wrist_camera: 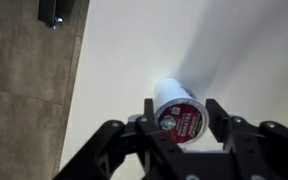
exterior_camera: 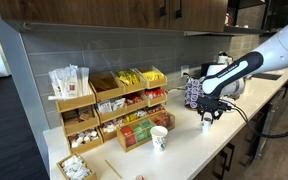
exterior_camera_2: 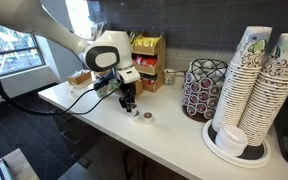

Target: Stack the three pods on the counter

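Gripper — pod between its jaws

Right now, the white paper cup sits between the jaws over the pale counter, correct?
No. Between the jaws of the gripper is a small pod with a dark red top, over the pale counter, as the wrist view shows. The paper cup stands elsewhere on the counter in an exterior view.
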`<state>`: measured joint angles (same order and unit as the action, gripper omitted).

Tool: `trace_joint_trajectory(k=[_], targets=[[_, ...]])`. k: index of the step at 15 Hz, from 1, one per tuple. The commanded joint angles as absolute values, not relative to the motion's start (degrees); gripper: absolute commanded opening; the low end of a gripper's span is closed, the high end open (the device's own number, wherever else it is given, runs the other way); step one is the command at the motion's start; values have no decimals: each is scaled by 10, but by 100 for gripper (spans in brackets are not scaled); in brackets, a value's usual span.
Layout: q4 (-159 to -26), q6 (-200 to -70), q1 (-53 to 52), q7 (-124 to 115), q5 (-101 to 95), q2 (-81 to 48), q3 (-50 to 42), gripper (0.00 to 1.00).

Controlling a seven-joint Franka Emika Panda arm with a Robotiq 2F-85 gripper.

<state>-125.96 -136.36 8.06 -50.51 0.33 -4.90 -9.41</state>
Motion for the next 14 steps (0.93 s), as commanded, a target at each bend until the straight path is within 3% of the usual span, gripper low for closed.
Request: trace_joint_trajectory(k=[1,14], targets=[[-1255,-1371,81,-489,29,-58,-95,29],[-1257,-1394,80,-502,12,-62,-100,29]])
